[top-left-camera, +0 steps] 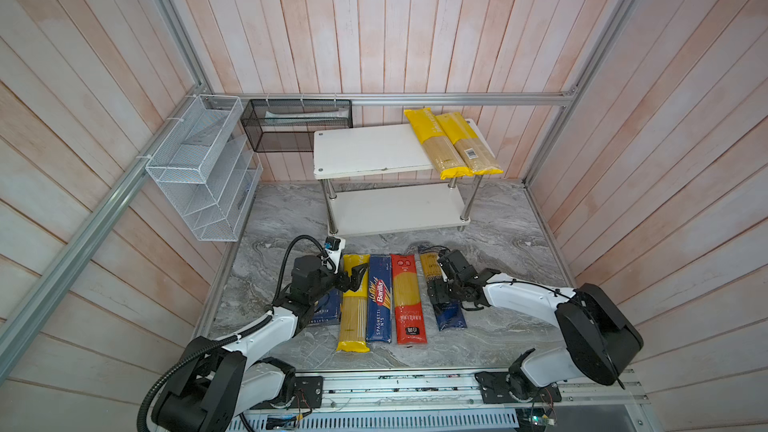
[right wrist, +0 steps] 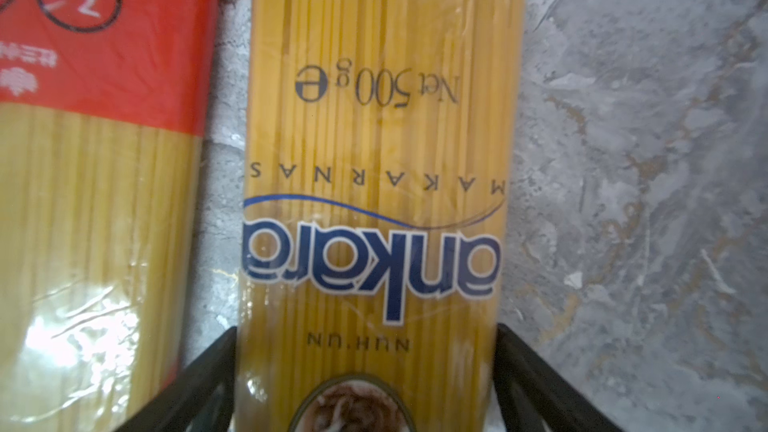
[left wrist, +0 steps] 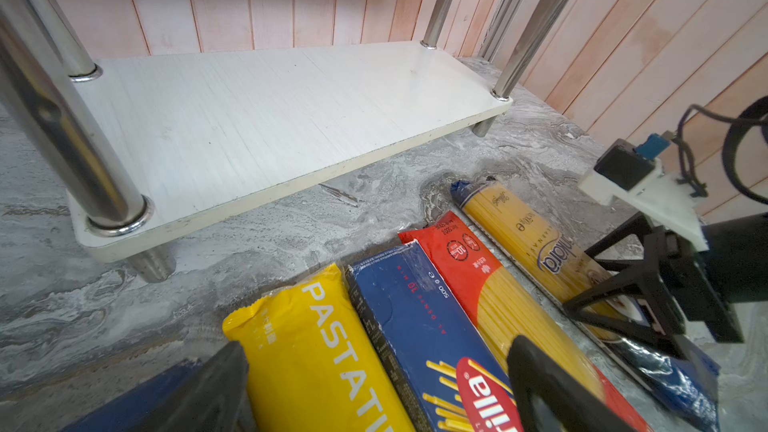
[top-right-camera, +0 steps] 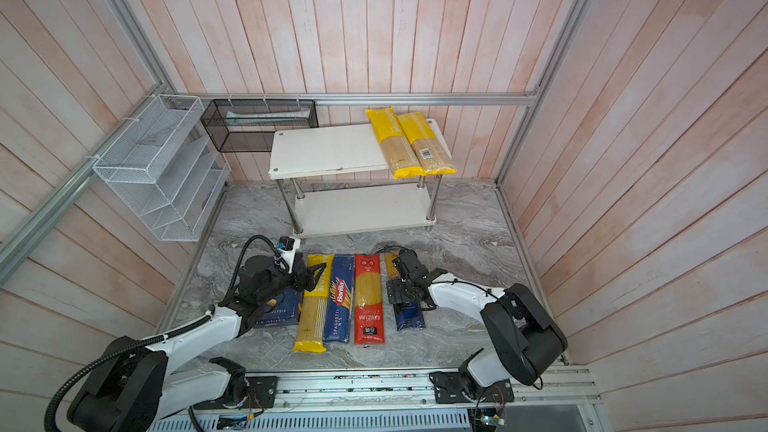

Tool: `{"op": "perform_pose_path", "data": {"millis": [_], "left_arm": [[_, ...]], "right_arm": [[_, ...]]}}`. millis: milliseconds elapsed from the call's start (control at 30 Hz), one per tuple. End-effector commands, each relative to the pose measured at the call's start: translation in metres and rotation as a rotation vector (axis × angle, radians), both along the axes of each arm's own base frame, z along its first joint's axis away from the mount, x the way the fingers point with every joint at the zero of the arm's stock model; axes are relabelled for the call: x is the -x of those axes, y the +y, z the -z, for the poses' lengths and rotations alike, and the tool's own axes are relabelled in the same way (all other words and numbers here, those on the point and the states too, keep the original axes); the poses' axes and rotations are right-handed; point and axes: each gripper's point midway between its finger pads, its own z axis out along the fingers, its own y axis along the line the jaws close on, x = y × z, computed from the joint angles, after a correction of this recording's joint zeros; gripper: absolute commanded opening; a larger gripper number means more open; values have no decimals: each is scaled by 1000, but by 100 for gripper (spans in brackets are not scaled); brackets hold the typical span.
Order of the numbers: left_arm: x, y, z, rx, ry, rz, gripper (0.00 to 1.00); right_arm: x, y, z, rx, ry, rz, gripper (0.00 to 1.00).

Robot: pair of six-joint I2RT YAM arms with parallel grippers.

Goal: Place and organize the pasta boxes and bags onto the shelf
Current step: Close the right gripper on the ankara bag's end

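Marble tabletop (top-left-camera: 498, 243): right pincer (right wrist: 365, 328) straddles Ankara bag (right wrist: 374, 139).

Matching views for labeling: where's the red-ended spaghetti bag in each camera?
Top view: red-ended bag between Barilla spaghetti box and Ankara bag.
Top view: red-ended bag, same slot.
Left wrist: red-ended bag between the same two.
Right wrist: red-ended bag beside Ankara bag, partly cropped.
Shared landmark: Ankara bag, in all four.

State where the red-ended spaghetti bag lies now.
In both top views the red-ended bag lies on the table in front of the shelf, between the narrow Barilla box, left, and the beige-and-navy bag, right.
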Motion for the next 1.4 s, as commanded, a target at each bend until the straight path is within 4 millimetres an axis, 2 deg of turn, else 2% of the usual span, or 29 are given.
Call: {"op": "perform_pose_path", "data": {"millis": [0,133,267,500,633,867,933,1067,1367], "left_arm": [[-1,-3,-8,3,-29,18,100],[0,-2,-9,2,-36,11,100],[-1,-1,-8,-1,-33,8,100],[-1,-4,-8,3,-28,17,100],[-1,-2,-8,-2,-31,8,100],[0,-1,-9,-4,-34,2,100],[0,-1,-8,-3,-32,2,100],[-1,-3,-8,0,-28,10,99],[1,-3,-9,-2,-32,10,100]], "right_arm": [[15,-8,18,43,84,14,89],[7,-16,11,82,46,44,84],[0,-8,3,32,7,54,76],[-5,1,3,-22,3,66,55],[-8,2,0,-23,-11,66,48],[-19,13,-20,-75,-67,53,39],[-21,12,-24,-74,-77,55,37],[-21,8,-33,-55,-82,56,26],[-23,2,-57,-64,-108,31,16]]}}
